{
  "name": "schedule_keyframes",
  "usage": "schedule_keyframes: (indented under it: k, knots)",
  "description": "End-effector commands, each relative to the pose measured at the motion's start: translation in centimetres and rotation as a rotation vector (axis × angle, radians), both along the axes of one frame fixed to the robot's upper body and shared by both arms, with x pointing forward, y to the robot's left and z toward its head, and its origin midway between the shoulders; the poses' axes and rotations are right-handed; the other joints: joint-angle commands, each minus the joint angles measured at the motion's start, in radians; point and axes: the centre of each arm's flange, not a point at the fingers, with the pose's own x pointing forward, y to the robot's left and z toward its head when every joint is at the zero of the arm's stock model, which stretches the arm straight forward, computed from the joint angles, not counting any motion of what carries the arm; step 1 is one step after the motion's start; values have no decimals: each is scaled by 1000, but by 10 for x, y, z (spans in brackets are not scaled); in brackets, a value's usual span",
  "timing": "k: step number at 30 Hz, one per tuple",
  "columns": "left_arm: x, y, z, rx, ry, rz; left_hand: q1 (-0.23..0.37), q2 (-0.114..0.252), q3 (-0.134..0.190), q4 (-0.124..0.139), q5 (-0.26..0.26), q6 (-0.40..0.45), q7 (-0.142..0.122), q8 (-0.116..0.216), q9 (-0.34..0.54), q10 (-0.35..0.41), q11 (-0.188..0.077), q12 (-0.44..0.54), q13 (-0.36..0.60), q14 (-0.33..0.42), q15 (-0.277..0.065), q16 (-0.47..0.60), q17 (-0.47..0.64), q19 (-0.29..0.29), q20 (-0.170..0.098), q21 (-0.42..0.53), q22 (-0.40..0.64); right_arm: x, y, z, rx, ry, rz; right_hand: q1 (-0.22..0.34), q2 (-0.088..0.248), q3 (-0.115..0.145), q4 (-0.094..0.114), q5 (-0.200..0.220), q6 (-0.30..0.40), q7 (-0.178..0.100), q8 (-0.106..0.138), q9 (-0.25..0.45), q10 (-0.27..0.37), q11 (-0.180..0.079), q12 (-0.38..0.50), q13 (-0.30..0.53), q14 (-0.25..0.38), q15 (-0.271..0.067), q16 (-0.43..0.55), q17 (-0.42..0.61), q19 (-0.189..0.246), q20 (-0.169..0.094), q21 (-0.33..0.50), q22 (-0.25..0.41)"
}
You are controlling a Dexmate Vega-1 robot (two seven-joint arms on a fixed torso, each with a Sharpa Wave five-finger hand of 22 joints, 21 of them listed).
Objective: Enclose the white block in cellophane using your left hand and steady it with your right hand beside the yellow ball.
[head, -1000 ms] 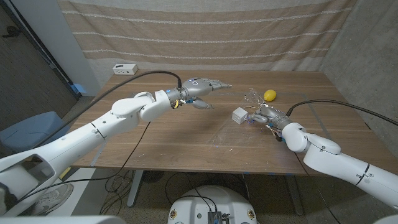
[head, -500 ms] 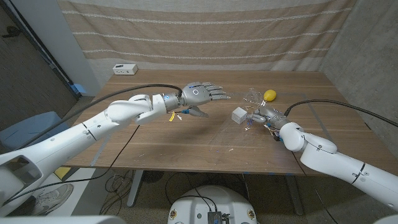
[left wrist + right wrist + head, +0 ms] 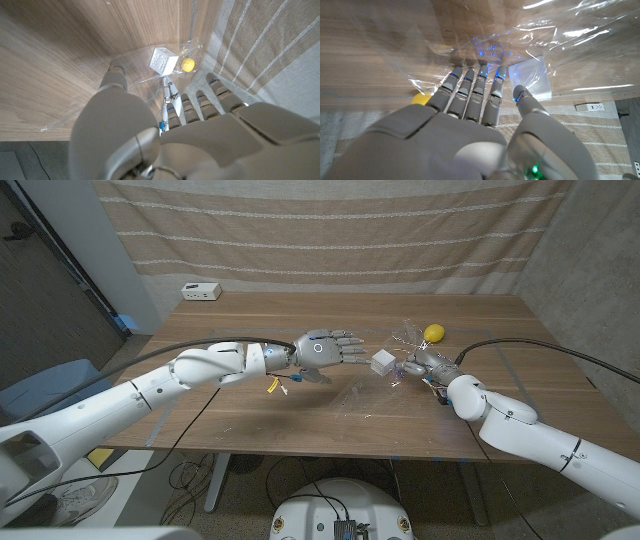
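- Where the wooden table point(image 3: 300, 405) shows its long brown grain, the white block point(image 3: 384, 362) sits as a small matte cube with faint raised patterning on its faces, lying on a crinkled sheet of clear cellophane point(image 3: 372, 395) that glints and folds up around it.
- The yellow ball point(image 3: 434, 333) is smooth and round, just beyond the block toward the table's far edge, with a raised fold of film between them.
- The left hand point(image 3: 322, 350) hovers above the table beside the block, fingers straight and spread, holding nothing; its smooth grey shell and jointed fingers point(image 3: 200, 102) point toward the cube.
- The right hand point(image 3: 420, 363) lies at the block's other side, near the ball, fingers point(image 3: 470, 90) extended side by side on the film with the thumb tip against the wrapped block point(image 3: 532, 77); it grips nothing that can be seen.
- A white power strip point(image 3: 201, 291) rests at the far left corner of the table.
- A striped beige curtain point(image 3: 330, 235) hangs behind the table.
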Motion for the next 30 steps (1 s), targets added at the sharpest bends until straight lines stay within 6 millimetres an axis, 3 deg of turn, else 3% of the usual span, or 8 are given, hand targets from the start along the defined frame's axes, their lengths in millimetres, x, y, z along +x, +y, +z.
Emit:
schedule_keyframes:
  k: [1,4,8,13,18,24,30]
  knots:
    - [12,5,-11,91,-149,41,31,8,-3,-9,13,13,-4,4,2,5,-37,8,1,-6,-60,9,2,4,-9,-6,1,4,-2,-1,-2,9,-2,-2,8,-4,4,1,3,-2,1,4,2,-3,1,5,1,-2,-2,2,11,3,-4,4]
    - [14,3,-11,107,-161,64,41,10,-4,-11,16,8,-4,0,2,4,-29,7,0,-10,-53,8,1,4,3,-8,1,5,-1,0,2,10,0,-2,10,-4,5,1,4,-1,1,4,3,-2,1,5,1,-2,-2,2,11,3,-4,4]
    - [19,1,-16,114,-142,64,56,9,-15,-10,24,54,0,10,4,35,-51,20,-2,6,-63,13,0,22,-2,-10,1,6,-1,0,5,12,2,-2,10,-5,4,1,4,-1,0,4,4,-1,0,5,0,-2,-2,3,11,3,-5,4]
    - [28,0,-21,102,-87,43,63,9,-29,-6,30,106,-1,20,4,64,-55,30,-4,27,-69,17,0,37,-12,-12,1,7,-2,2,7,12,0,-3,10,-5,4,1,4,-1,0,4,5,-1,0,5,0,-1,-3,2,12,3,-5,4]
    - [37,0,-24,40,-29,-25,78,40,-36,3,39,203,-2,38,5,126,-44,48,-6,81,-84,28,0,64,-23,-13,2,8,-3,3,7,14,0,-2,9,-4,2,2,6,0,0,4,6,-1,-1,5,2,-2,-5,0,12,3,-5,4]
    - [44,2,-33,-69,16,-143,114,70,-34,-3,38,259,-4,39,3,193,-66,65,-6,142,-104,36,0,92,-30,-12,3,10,-3,4,13,15,1,0,8,-2,-1,3,7,0,-1,4,5,-2,-3,5,3,-2,-7,-2,13,3,-6,4]
    - [49,1,-41,-169,53,-226,125,69,-44,-5,32,269,-5,29,1,222,-80,70,-3,189,-127,42,0,110,-40,-11,4,13,-5,7,15,16,0,0,7,-1,-2,3,7,-1,-1,4,6,-2,-3,5,3,-2,-9,-4,13,3,-6,4]
